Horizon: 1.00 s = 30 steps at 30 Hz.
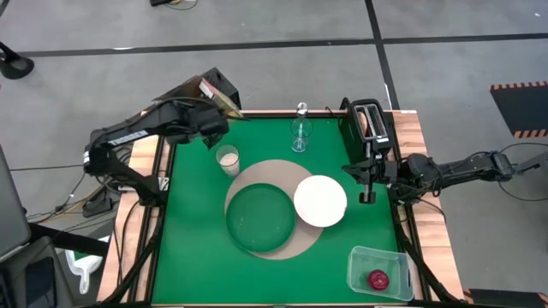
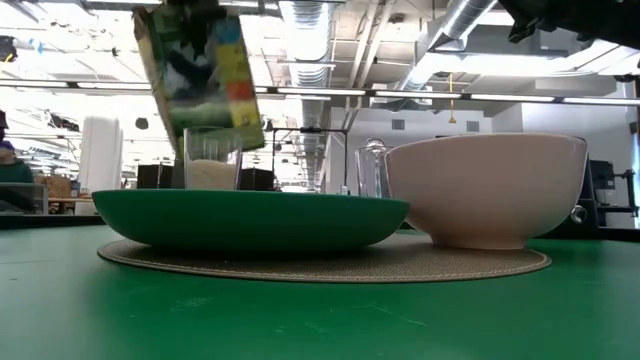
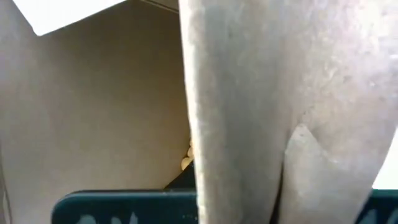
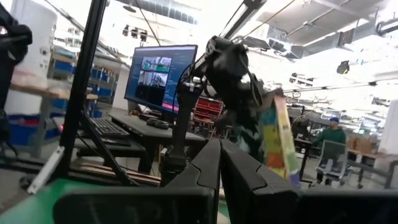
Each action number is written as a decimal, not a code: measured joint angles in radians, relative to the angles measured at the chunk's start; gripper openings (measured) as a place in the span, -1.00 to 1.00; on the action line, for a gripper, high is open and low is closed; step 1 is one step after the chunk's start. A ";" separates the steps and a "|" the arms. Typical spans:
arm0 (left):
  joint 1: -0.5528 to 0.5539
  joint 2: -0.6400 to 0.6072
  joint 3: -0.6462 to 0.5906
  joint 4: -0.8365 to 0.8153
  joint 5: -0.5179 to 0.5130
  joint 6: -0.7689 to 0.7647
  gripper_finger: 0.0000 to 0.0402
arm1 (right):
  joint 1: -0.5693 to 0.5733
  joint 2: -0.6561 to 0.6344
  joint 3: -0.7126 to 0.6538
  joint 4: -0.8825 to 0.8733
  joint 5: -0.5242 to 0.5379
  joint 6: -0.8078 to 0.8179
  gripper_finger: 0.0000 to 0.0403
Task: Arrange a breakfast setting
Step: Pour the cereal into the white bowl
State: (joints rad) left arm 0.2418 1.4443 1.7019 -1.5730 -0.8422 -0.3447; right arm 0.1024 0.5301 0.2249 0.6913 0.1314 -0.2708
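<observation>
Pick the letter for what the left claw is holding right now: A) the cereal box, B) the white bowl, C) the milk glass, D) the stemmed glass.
A: the left claw is shut on the cereal box, lifted off the table behind the milk glass; the white bowl sits untouched on the mat.
</observation>
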 joint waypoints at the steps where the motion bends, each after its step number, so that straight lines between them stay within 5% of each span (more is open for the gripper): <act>1: -0.015 -0.001 0.022 0.000 0.000 0.002 -1.00 | 0.000 0.000 0.000 0.003 0.000 0.018 -0.80; 15: -0.190 -0.001 0.140 0.187 -0.006 0.132 -1.00 | 0.000 0.000 0.000 -0.010 0.069 0.071 -0.70; 30: -0.313 -0.001 0.140 0.442 0.059 0.239 -1.00 | -0.106 0.190 0.000 0.079 0.140 0.087 0.48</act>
State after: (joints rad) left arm -0.0711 1.4437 1.8420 -1.1315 -0.7828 -0.1062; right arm -0.0038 0.7202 0.2245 0.7704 0.2719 -0.1838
